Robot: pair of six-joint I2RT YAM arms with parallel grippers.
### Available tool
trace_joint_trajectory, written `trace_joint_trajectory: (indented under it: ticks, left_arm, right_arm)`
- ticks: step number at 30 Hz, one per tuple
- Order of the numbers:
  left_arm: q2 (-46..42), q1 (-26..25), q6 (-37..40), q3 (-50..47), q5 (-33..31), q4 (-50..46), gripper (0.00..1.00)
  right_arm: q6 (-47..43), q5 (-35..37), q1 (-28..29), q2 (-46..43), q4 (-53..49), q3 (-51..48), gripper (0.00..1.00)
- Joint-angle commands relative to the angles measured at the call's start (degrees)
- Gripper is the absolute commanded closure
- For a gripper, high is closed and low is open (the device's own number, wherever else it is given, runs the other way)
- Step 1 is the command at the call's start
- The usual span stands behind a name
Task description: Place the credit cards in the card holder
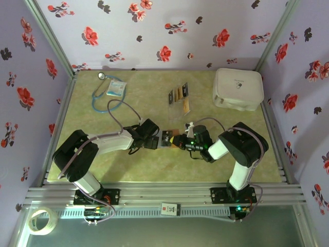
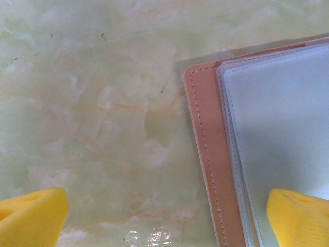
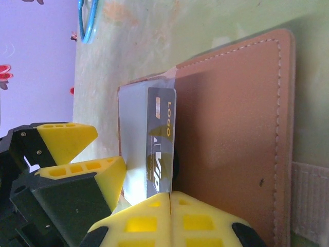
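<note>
Marbled pale-green counter (image 1: pixel 154 164). Back left lies a stethoscope (image 1: pixel 95 96) with looped blue tubing. The left hand (image 2: pixel 164 220) is spread wide, with blunt yellow fingertips. One is over bare counter, the other over the clear pocket (image 2: pixel 280 128); can't tell if it touches. The card holder (image 3: pixel 236 134) lies open and flat mid-counter between both hands: reddish-brown leather look, stitched edge, rounded corners, frosted plastic sleeve inside. A dark card (image 3: pixel 160 139), thin and glossy with gold lettering, lies against the sleeve. The right hand (image 3: pixel 169 206) is clamped on its end. Behind, loose cards (image 1: pixel 178 95) lie in a row, some dark, some orange. Back right sits a white rounded case (image 1: pixel 237 88).
</note>
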Motion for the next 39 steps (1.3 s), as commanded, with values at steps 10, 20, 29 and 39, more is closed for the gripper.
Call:
trace_joint_trajectory:
  ticks: [10, 20, 29, 39]
  left_arm:
    - [-0.57, 0.49, -0.57, -1.81, -1.81, -1.91, 0.00]
    - [-0.54, 0.49, -0.57, -1.82, -1.60, -1.74, 0.00]
    - [-0.57, 0.74, -0.36, -0.37, -1.44, -2.83, 0.00]
    - [-5.26, 5.39, 0.07, 1.26, 0.02, -5.19, 0.00]
  right_arm:
    - [-6.57, -3.00, -0.84, -0.74, -15.53, 4.31, 1.00]
    - [-8.85, -4.10, -1.04, 0.42, -21.84, 7.70, 1.00]
    - [-9.05, -3.38, -1.01, -0.21, -25.48, 9.34, 0.77]
    - [-13.22, 1.55, -0.36, -6.67, -41.35, 15.48, 0.57]
